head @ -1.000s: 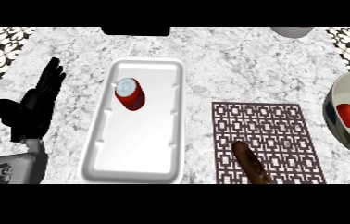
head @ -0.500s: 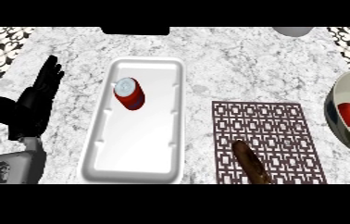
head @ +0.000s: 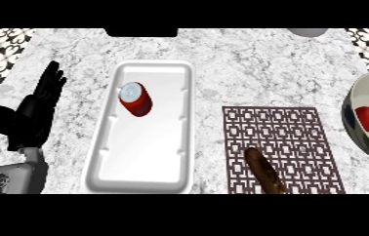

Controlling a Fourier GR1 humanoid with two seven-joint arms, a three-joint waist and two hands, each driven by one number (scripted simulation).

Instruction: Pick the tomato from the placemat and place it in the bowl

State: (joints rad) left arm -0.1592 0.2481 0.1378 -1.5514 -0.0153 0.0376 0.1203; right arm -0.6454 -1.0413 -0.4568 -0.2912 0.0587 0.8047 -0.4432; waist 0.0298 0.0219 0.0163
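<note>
Looking down on the marbled worktop, we take the white tray as our landmark; it lies lengthwise a little left of the middle. Inside it, toward its far end, a red can with a silver top stands upright, touching the tray's floor.

Left of the tray, well apart from it, we see our left hand resting near the edge, fingers straight and pointing away from us, open wide and holding nothing. Its grey forearm shows at the lower left.

Right of the tray, just beside it, lies a dark brown placemat with a lattice pattern. On the placemat's near part, on the side closest to the tray, rests a long brown thing, tilted; we cannot tell what it is. We see no tomato on the placemat.

Farther right of the tray, past the placemat, the bowl is cut by the edge, and inside it a red shape shows, which may be the tomato, though we cannot tell for sure.

Our right hand shows nowhere.
</note>
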